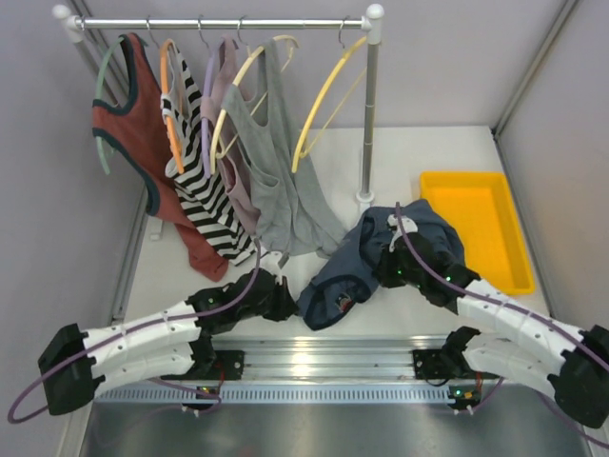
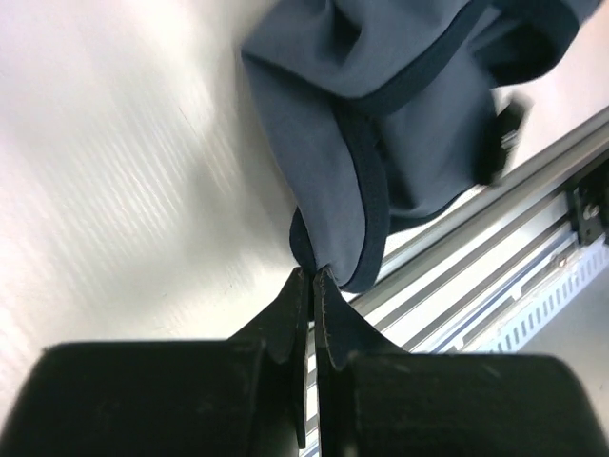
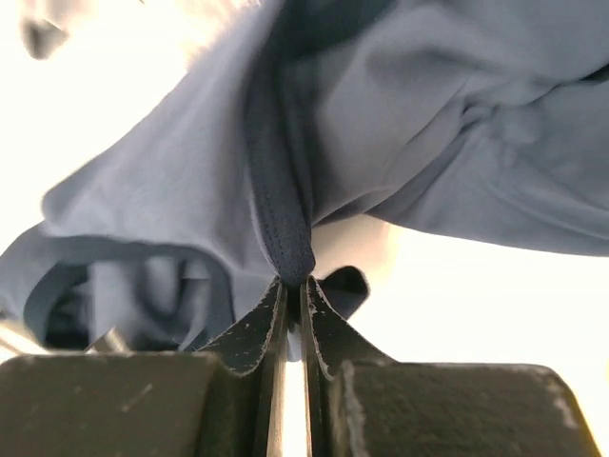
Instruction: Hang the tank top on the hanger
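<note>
Item: tank top (image 1: 347, 271), bunched over the table (image 1: 428, 152) between your two arms, well apart from the hanger (image 1: 324, 100) on the rail (image 1: 228, 21). Your left gripper (image 2: 312, 273) pinches its dark-trimmed edge. Your right gripper (image 3: 295, 282) is clamped on another trim fold.

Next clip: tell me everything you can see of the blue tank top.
The tank top is slate-blue soft knit with darker navy trim, crumpled in a heap on the white table between the arms. The left gripper is shut on a trimmed edge at its left end. The right gripper pinches a trim band near its middle.
</note>
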You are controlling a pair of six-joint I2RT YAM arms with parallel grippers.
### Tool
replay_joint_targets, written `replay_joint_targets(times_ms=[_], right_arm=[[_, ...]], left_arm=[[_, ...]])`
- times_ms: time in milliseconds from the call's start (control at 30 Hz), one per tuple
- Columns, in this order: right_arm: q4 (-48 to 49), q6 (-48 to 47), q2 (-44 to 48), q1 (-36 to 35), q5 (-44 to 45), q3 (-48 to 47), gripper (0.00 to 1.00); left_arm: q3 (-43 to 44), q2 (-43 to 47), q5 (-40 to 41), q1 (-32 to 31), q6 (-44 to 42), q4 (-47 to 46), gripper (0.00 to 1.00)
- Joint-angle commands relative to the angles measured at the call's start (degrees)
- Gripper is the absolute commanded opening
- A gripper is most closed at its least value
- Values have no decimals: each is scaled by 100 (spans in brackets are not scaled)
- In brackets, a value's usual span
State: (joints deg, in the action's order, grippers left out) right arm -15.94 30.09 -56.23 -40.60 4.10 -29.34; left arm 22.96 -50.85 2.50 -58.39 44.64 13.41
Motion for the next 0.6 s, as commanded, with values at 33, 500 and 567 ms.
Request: replay_joint_targets(times_ms=[33, 500, 567], right_arm=[[-1216, 41, 814, 70, 371, -1028, 3], [-2975, -494, 439, 61, 662, -5629, 0], [-3116, -670, 1, 52, 619, -6256, 0]], left_arm=[[630, 681, 891, -6, -307, 1013, 0], [3898, 1157, 1972, -6, -1598, 1981, 0], [4557, 1043, 2043, 3, -1949, 1920, 0]])
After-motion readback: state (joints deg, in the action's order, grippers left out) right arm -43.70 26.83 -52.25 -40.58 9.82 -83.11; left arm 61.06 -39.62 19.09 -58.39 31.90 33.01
